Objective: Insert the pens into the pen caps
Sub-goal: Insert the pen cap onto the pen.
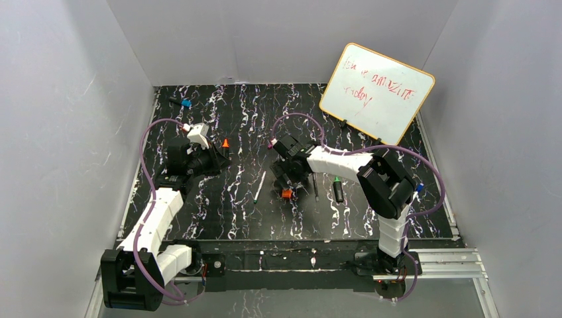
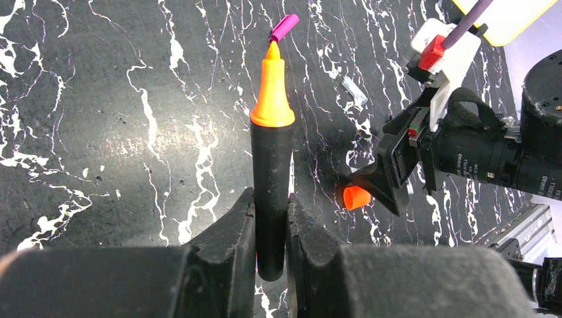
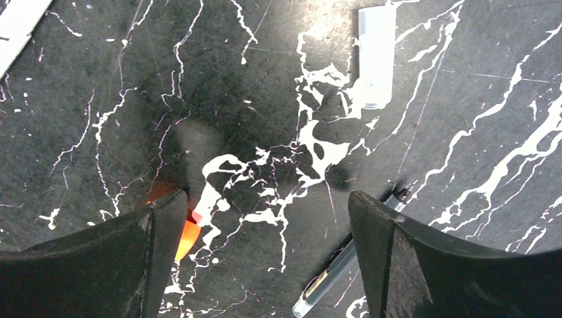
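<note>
My left gripper [image 1: 217, 158] is shut on a thick black marker [image 2: 272, 179], whose orange tip [image 2: 272, 93] points away from the wrist and also shows in the top view [image 1: 226, 142]. My right gripper [image 1: 289, 184] is open and low over the mat, and my left wrist view shows it too [image 2: 391, 173]. An orange cap [image 3: 187, 238] lies at the inner edge of its left finger, partly hidden; it also shows in the top view [image 1: 286, 193] and in the left wrist view [image 2: 356, 197]. A dark slim pen [image 3: 344, 265] lies by its right finger.
A white slim pen [image 1: 259, 187] and a green-tipped marker [image 1: 338, 191] lie on the black marbled mat [image 1: 219, 218]. A purple cap [image 2: 283, 28] lies beyond the held marker's tip. A clear cap [image 3: 376, 56] and a blue cap [image 1: 186, 103] also lie there. A whiteboard [image 1: 378, 93] stands back right.
</note>
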`<state>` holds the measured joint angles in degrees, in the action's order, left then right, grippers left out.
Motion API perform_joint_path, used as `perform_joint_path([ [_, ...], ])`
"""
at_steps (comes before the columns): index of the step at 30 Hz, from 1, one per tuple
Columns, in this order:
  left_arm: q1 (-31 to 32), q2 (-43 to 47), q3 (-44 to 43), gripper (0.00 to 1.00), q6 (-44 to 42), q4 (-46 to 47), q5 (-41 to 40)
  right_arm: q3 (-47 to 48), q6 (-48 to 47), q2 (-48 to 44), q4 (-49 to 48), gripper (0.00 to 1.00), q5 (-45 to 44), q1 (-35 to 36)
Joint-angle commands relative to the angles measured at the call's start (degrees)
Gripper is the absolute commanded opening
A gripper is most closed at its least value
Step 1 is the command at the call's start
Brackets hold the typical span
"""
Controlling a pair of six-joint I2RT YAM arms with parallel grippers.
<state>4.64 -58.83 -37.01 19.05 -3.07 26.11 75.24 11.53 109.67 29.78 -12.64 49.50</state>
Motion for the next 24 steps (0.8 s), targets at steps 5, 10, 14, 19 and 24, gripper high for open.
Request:
perform_joint_path([
  [5,0.2,0.2,-1.2,0.0,-0.8,-0.3,0.2,1.9,-1.3,0.7,-0.1,0.99,2.8,1.0],
  [10,0.2,0.2,-1.3,0.0,-0.8,-0.2,0.3,1.3,-1.8,-0.1,-0.3,0.99,5.3,1.3],
  [14,0.2,0.2,-1.3,0.0,-0.8,-0.2,0.3,1.3,-2.6,-0.5,-0.8,0.99,8.7,1.9],
  [19,0.2,0.5,-1.2,0.0,-0.8,-0.3,0.3,1.4,-0.6,-2.2,-1.3,0.99,9.0,2.0],
  [24,0.2,0.7,-1.2,0.0,-0.7,-0.2,0.3,2.6,10.0,-5.2,1.4,0.99,1.4,2.0],
])
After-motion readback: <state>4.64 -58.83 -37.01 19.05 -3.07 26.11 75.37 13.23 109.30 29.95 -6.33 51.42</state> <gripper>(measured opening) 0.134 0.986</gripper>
